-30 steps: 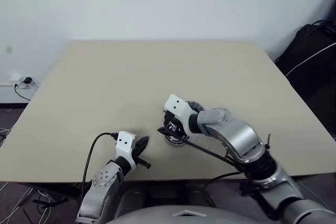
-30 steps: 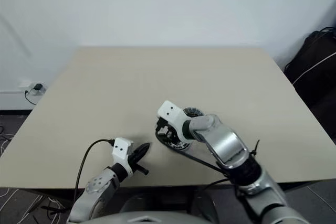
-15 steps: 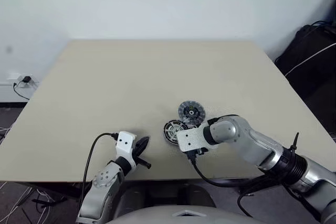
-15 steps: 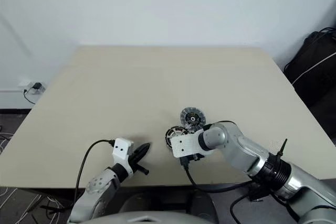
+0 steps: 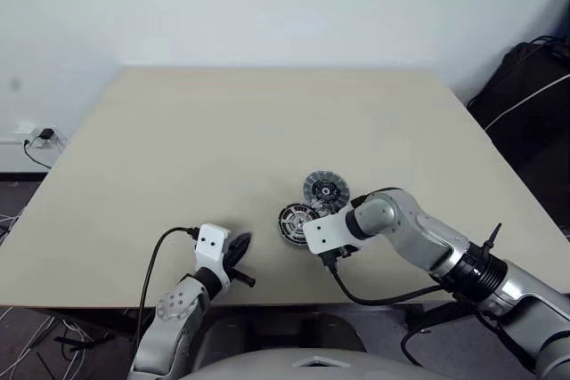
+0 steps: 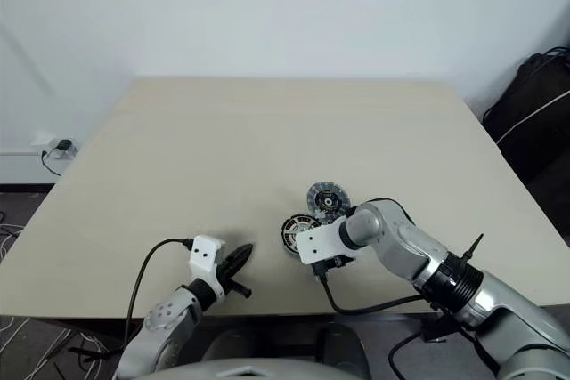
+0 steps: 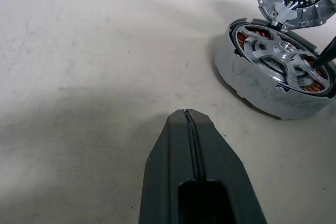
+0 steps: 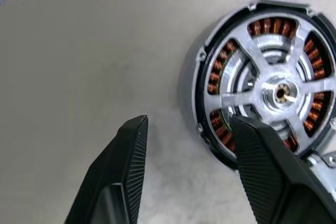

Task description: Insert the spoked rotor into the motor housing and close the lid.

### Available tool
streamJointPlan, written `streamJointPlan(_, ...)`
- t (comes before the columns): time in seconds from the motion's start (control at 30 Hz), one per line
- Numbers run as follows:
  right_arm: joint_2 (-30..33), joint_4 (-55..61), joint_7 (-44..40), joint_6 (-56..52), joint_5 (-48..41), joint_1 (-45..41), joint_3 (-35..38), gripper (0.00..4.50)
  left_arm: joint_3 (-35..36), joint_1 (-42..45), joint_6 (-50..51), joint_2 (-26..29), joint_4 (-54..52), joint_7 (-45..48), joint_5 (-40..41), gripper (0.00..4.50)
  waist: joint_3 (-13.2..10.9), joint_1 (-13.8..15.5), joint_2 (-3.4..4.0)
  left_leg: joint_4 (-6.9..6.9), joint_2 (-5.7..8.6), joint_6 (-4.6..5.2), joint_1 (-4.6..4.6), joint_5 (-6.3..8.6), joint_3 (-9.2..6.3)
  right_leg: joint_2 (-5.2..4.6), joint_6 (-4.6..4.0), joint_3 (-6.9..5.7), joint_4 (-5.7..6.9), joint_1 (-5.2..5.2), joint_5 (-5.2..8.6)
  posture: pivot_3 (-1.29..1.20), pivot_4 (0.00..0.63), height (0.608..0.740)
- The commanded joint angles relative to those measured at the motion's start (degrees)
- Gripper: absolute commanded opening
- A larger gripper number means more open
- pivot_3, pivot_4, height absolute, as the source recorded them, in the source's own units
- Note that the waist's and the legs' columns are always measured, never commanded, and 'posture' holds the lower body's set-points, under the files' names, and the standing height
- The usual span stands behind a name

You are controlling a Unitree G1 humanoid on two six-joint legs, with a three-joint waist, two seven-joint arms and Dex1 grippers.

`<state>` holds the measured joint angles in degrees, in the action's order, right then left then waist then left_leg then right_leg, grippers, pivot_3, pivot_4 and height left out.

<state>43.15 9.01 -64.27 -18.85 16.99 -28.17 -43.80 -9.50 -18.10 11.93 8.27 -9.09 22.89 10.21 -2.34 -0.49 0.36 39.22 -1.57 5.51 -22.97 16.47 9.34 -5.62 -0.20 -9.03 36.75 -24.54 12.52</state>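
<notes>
Spoked rotor (image 8: 278,92) sits seated in the motor housing (image 8: 210,85); silver spokes and hub face up, with copper-brown windings visible between the spokes. The assembly rests on the beige table (image 5: 223,131), near the front edge and right of centre.

Lid (image 5: 325,190) lies on the table just behind the housing, its dark face with a light ring at the centre upward. In the left wrist view its ribbed rim (image 7: 273,3) touches or overlaps the housing's far edge; which of the two cannot be told. The housing is not covered.

Right gripper (image 8: 189,135) points steeply down at the table beside the housing. Fingers spread apart, nothing between them. One finger (image 8: 262,150) overlaps the housing's rim in the right wrist view; the other (image 8: 128,145) stands over bare table. Contact with the rim cannot be confirmed.

Left gripper (image 7: 188,116) is low over the table near the front edge, left of the assembly and apart from it. Fingers pressed together, holding nothing.

A black bag (image 5: 525,95) stands off the table's right side.
</notes>
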Motion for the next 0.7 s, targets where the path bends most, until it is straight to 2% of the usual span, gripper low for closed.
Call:
streamJointPlan(0.03,-0.5,-0.5,-0.2,0.9,0.8,0.1,2.7,1.42,0.2,0.2,-1.0,-0.3,-2.5,-0.1,0.8,0.0,0.0,0.0,0.0,0.0,0.0,0.0,0.0,0.0,0.0,0.0,0.0,0.0,0.01,0.0,0.0,0.0,0.0,0.74)
streamJointPlan(0.17,-1.5,-1.5,0.9,0.7,1.7,1.0,3.8,0.15,0.2,0.2,-1.2,-0.5,-2.3,-0.2,0.8,0.0,0.0,0.1,-0.01,0.0,0.0,0.0,0.0,0.0,-0.01,0.0,-0.01,-0.01,0.01,0.0,0.0,0.0,0.0,0.74)
streamJointPlan(0.4,-2.8,-1.3,0.9,-0.4,1.8,2.1,5.8,0.1,0.1,0.4,-1.5,-0.7,-1.6,0.0,0.8,0.0,0.0,0.1,-0.01,0.05,0.02,-0.01,0.0,0.0,0.0,-0.02,0.01,0.01,0.03,0.02,-0.01,0.0,0.0,0.74)
streamJointPlan(0.7,-5.3,2.6,-3.8,-9.7,-4.4,3.0,8.5,0.1,0.0,1.0,-1.7,-0.8,-0.8,0.2,0.7,0.0,0.0,0.1,0.0,0.06,0.01,0.02,0.0,0.01,-0.01,-0.02,-0.02,0.0,0.05,0.01,-0.02,0.0,0.0,0.74)
